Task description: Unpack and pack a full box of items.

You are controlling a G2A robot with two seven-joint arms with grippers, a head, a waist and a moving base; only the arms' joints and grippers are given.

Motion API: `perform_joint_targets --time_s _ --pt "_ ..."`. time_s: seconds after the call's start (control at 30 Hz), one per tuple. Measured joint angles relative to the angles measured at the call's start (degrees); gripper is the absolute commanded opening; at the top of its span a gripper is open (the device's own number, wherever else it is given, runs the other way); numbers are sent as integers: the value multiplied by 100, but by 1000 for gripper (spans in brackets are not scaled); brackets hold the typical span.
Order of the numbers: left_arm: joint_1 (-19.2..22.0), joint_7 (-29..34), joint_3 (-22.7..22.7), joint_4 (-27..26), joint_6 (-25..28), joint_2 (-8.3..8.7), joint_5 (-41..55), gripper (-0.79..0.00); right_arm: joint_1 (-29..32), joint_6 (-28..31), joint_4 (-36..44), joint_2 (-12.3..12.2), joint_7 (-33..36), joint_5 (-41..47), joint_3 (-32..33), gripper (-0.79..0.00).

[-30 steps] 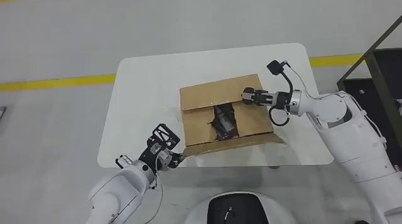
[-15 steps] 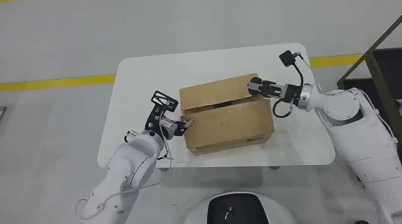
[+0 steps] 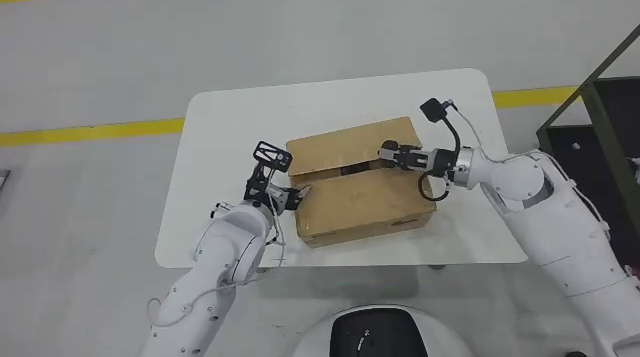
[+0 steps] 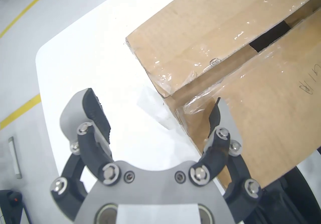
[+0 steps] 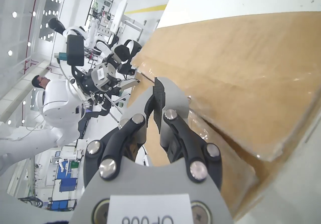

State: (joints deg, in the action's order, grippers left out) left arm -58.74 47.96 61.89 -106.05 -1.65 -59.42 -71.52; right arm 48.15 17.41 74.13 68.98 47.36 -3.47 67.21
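Note:
A brown cardboard box [image 3: 360, 197] with taped flaps stands in the middle of the white table [image 3: 220, 137]. Its two long top flaps are folded down, with a narrow dark gap [image 3: 345, 168] along the seam. My left gripper [image 3: 290, 195] is at the box's left end and stands open [image 4: 155, 114]; one fingertip [image 4: 215, 114] touches the near flap's corner, the other hangs over bare table. My right gripper [image 3: 386, 153] lies on top of the box [image 5: 238, 59] at the seam near its right end, with its fingers [image 5: 158, 94] shut and nothing seen between them.
Bare table [image 4: 87, 46] lies left of the box and along the far side. A dark metal rack [image 3: 600, 127] stands past the table's right edge. The box's near side sits close to the table's front edge.
The near flap, folded outward a second ago with a dark item showing inside, now lies over the box. My left gripper moved to the box's left end; the right moved back over the seam.

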Motion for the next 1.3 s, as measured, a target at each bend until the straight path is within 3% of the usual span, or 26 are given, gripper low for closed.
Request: perform_joint_targets --time_s 0.4,0.67,0.9,1.17,1.3 --pt "-206 37 275 -298 -52 -25 -213 0 -260 -178 -451 124 -245 -78 -477 -785" --pt "-996 112 909 -674 -507 55 -944 0 -313 -198 -570 154 -277 -128 -593 -785" --pt "-1366 -154 847 47 -600 7 -1064 0 -358 -175 -622 163 -266 -105 -607 -785" --pt "-849 -740 224 938 -664 -224 -655 0 -383 -190 -592 174 -270 -127 -642 -785" --pt "-581 -940 152 1211 -501 -315 -141 0 -380 -207 -587 177 -283 -134 -650 -785"
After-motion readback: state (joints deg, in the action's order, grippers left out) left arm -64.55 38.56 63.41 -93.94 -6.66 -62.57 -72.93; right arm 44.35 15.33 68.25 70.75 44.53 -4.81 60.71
